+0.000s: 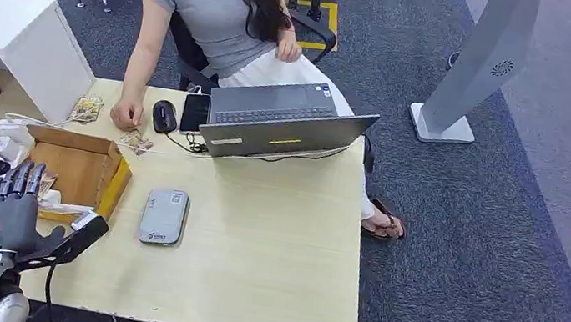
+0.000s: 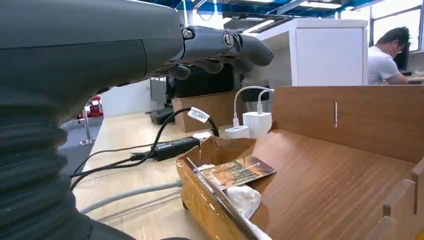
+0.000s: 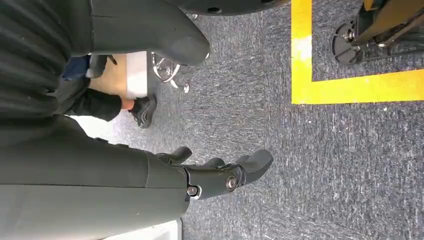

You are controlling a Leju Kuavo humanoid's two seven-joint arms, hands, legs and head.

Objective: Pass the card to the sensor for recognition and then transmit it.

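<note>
My left robot hand (image 1: 10,207), fingers spread and holding nothing, sits at the lower left of the head view, right beside the wooden box (image 1: 83,170). The card (image 2: 239,171) lies flat inside that box, just ahead of it. The right robot hand (image 3: 220,175) hangs low over the floor, open and holding nothing.

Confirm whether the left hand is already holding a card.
No: in the head view the left hand hovers open by the wooden box, and a card lies inside it.
</note>
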